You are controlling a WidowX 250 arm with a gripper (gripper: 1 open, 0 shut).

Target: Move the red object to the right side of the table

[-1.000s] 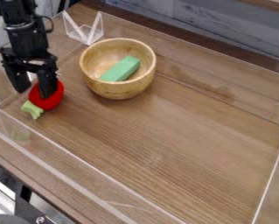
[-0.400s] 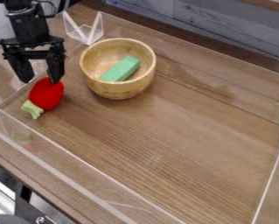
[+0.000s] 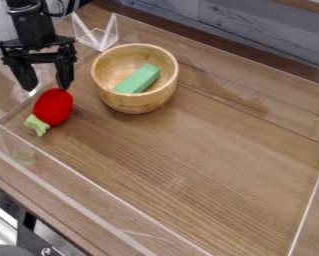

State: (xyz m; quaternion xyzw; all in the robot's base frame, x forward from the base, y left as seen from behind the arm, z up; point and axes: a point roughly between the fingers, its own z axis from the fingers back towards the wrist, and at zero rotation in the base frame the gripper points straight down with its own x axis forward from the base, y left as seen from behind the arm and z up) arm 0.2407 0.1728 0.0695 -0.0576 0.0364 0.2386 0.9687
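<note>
One rounded bright-red soft toy fruit with a light-green leafy stem (image 3: 52,107) lies on the left of the brown wood-grain worktop (image 3: 202,165), near-left of the round wooden bowl (image 3: 135,82); the black metal pincer (image 3: 46,80) is spread beyond it.

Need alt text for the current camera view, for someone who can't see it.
A red toy fruit with a light-green stem lies at the left of a brown wooden table, the robot's open gripper just above it in the picture. Beside it, toward the middle, a wooden bowl holds a green block.
</note>
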